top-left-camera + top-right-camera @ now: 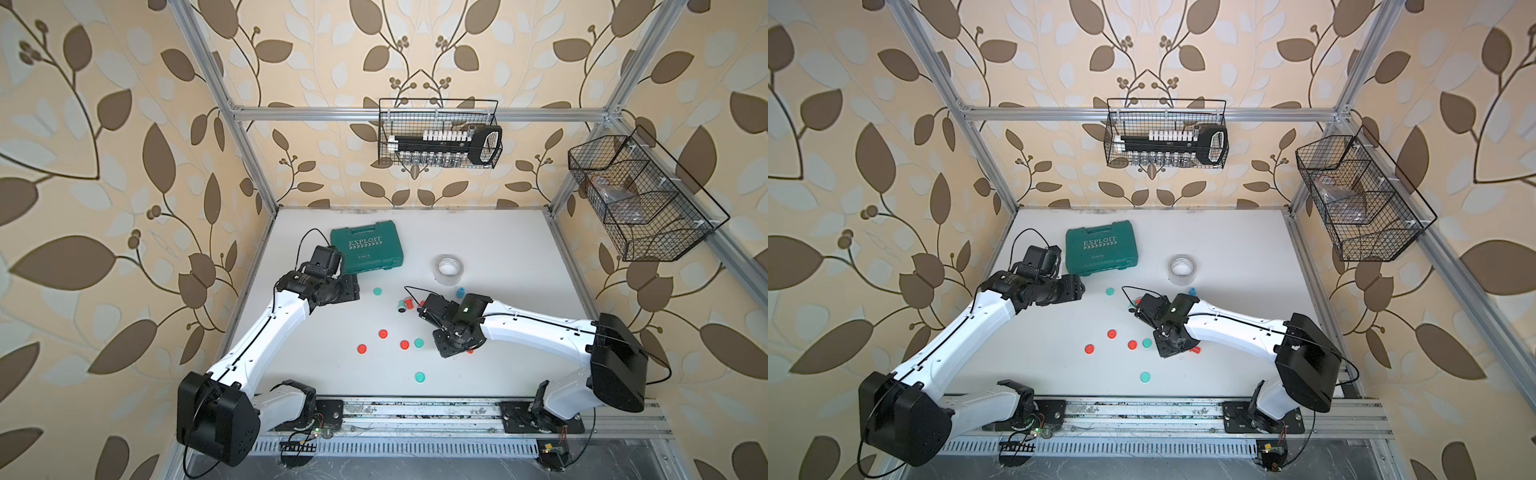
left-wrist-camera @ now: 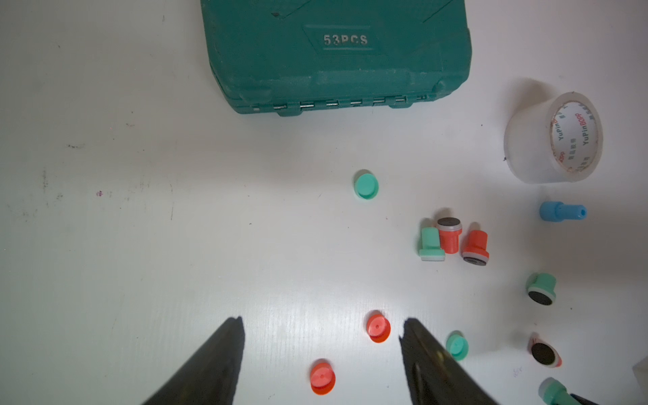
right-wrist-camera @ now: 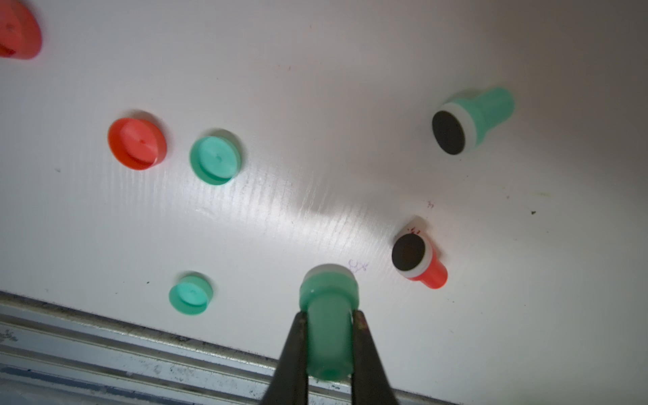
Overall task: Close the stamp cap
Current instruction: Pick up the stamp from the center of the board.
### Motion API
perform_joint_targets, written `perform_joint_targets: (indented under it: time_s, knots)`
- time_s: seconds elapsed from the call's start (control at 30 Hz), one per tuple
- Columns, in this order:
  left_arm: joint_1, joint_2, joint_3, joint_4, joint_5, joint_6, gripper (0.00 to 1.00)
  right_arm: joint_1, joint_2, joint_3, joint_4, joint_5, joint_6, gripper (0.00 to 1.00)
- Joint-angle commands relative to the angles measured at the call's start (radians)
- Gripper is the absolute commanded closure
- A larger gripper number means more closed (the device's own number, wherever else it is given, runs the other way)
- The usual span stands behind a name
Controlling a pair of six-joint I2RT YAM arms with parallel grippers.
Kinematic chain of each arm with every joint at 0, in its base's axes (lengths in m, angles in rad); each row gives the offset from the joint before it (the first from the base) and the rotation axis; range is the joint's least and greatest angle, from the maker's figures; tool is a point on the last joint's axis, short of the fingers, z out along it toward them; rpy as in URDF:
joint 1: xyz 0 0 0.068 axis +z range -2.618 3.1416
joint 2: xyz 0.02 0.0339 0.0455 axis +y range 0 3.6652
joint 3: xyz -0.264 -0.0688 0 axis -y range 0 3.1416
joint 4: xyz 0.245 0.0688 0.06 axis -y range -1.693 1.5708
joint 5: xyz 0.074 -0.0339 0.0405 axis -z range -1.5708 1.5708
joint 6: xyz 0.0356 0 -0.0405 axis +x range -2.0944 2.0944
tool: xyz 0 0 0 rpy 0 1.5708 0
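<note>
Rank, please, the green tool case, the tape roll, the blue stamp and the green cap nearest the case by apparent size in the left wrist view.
1. green tool case
2. tape roll
3. blue stamp and green cap: they look much alike, so I leave them unranked.

Beige wallpaper (image 1: 104, 124) patterned with brown and pale leaves covers the walls behind a silver aluminium frame (image 1: 311, 112). One black wire basket (image 1: 415, 120) hangs on the back rail, a second wire basket (image 1: 665, 241) on the side rail. Below lies a scuffed white desk (image 1: 498, 241).
</note>
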Motion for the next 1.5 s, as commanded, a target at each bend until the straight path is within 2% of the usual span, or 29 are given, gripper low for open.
perform_joint_targets:
  time_s: [0.0,0.53,0.77,0.93,1.27,1.47]
  knots:
    - [0.009,-0.01,0.023,0.005,0.027,0.026,0.27,0.005,0.008,0.03,-0.028,0.01,-0.012,0.95]
    - [0.008,0.007,0.007,0.009,0.106,0.034,0.3,-0.021,-0.056,0.001,-0.043,0.037,-0.022,0.95]
    - [-0.018,0.031,0.008,0.012,0.14,0.035,0.41,-0.067,-0.148,-0.055,-0.061,0.041,-0.035,0.95]
    - [-0.123,0.063,0.023,-0.01,0.073,0.011,0.42,-0.186,-0.248,-0.129,-0.021,-0.006,-0.091,0.95]
    - [-0.438,0.253,0.141,-0.047,-0.004,-0.118,0.42,-0.463,-0.35,-0.182,0.01,-0.117,-0.247,0.94]
    - [-0.526,0.399,0.206,-0.083,0.008,-0.147,0.53,-0.536,-0.354,-0.178,0.031,-0.164,-0.29,0.94]
